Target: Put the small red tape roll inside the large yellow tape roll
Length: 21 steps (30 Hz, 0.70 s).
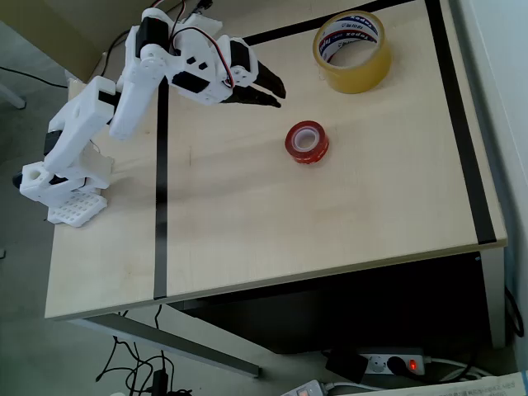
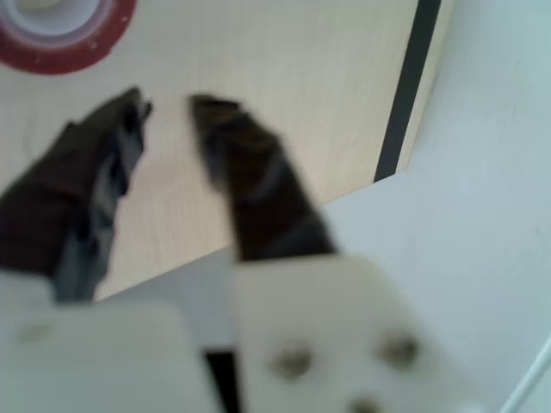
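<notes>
Plainly, the pick has not begun; the gripper (image 1: 275,94) hangs above the pale wooden table (image 1: 330,231), its black fingers (image 2: 245,163) parted by a modest gap and holding nothing. The small red tape roll (image 1: 307,141) lies flat near the table's middle, just beyond the fingertips in the overhead view; in the wrist view it sits at the top left corner (image 2: 65,34), off the line of the jaws. The large yellow tape roll (image 1: 352,49) lies flat too, hole upward, well apart from the red one, near the black tape line (image 1: 462,140) along the table edge. To do this step well, I judge the wrist should swing until the red roll is centred between the fingers; then widen the opening, descend straight, and close across the ring's outer wall rather than clip one rim, so that it lifts level.
</notes>
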Available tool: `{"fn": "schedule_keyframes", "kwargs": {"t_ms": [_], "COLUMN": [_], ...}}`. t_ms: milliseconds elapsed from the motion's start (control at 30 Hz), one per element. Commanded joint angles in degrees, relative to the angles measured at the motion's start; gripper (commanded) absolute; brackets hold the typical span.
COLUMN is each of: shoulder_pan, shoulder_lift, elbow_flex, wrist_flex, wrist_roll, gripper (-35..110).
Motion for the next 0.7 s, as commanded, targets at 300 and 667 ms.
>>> {"fn": "schedule_keyframes", "kwargs": {"t_ms": [300, 667], "shoulder_pan": [1.85, 3.43], "shoulder_lift": [10.11, -1.05], "elbow_flex": [23.29, 17.31], "wrist_flex": [1.14, 1.14], "wrist_roll": [-3.87, -4.66], "gripper": [33, 36]}}
